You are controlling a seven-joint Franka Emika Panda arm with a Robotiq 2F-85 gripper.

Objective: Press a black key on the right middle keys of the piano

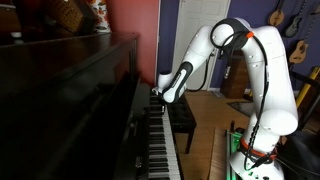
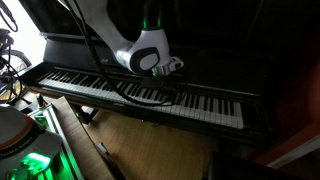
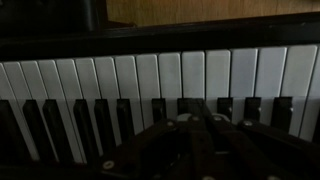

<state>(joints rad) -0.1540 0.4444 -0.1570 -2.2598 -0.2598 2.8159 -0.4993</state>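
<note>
Home music room: upright piano point(image 1: 80, 100), hanging guitars point(image 1: 299, 46), wooden floor point(image 1: 207, 125).

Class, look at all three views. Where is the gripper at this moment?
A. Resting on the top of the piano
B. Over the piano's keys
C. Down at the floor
B: in both exterior views the gripper is over the keyboard of the piano, and the wrist view shows the keys close in front of it.
</note>
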